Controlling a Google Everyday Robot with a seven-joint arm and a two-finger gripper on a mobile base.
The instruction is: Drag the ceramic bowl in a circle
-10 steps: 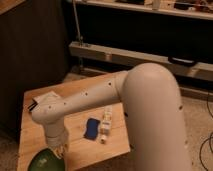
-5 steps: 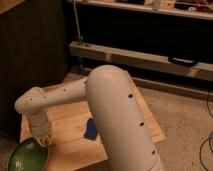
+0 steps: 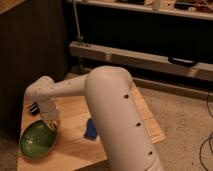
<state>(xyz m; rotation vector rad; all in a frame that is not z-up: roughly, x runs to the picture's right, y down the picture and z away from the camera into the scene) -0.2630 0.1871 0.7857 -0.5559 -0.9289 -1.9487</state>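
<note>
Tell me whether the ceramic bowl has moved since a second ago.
Yes. The ceramic bowl, with the hand at its rim, has slid left and away from the near edge of the wooden table.

Pretty dim overall, with a warm yellowish cast. Brightest on the white arm, lit from above and a bit in front: top glowing, underside dropping off to grey. Mild sheen inside the ceramic bowl, down by the front left corner of the desk. Gripper sitting at the bowl's back right rim, half in the arm's shade. Going nearly black past the desk's left and back edges.
</note>
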